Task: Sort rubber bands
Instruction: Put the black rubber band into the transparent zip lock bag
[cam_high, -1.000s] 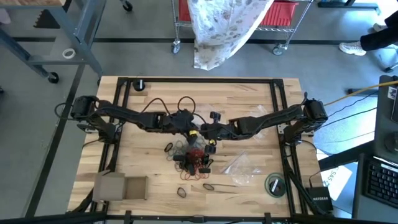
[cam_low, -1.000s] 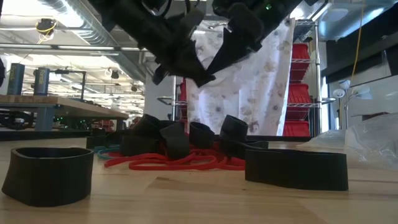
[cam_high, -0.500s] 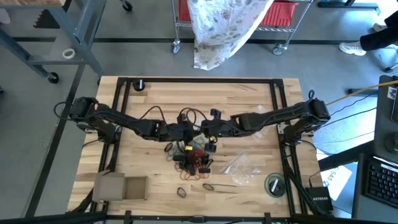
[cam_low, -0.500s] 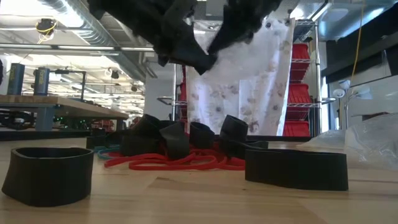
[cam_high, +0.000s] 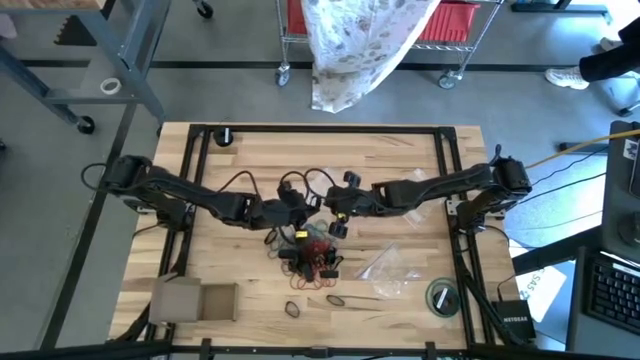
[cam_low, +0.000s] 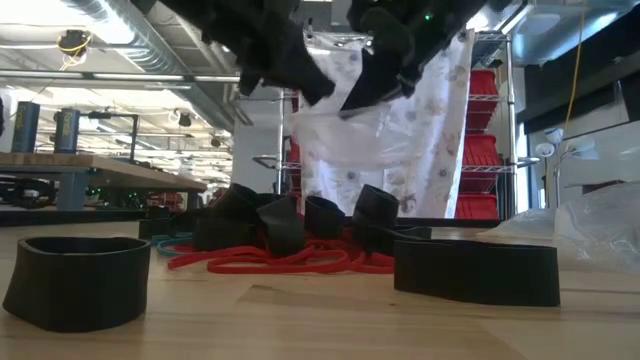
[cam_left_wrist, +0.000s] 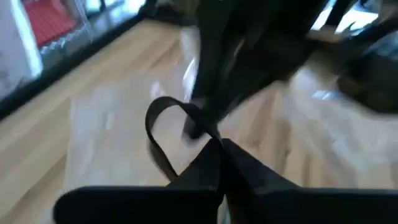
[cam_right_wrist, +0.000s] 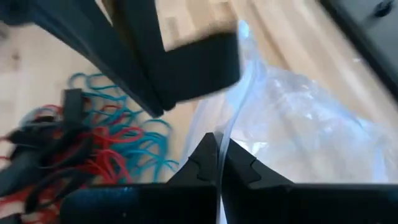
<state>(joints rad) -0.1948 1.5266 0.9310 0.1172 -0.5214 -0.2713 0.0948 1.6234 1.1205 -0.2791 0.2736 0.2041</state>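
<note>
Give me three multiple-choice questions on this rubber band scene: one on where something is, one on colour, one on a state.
1. Where does the main heap of rubber bands lie?
A. In a cardboard box
B. On the middle of the table
C. On the floor

2. Which colours show in the heap?
A. Red, teal and dark
B. Yellow and pink
C. White and purple

3. How is the right end effector?
A. Wide open above the heap
B. Resting flat on the wood
C. Shut on the edge of a clear plastic bag

Key: 1 B, the high view shows the heap on bare wood at the table's middle. 2 A, the right wrist view shows red and teal loops with dark bands among them. 3 C, the right wrist view shows the bag's edge pinched between its closed fingers.
</note>
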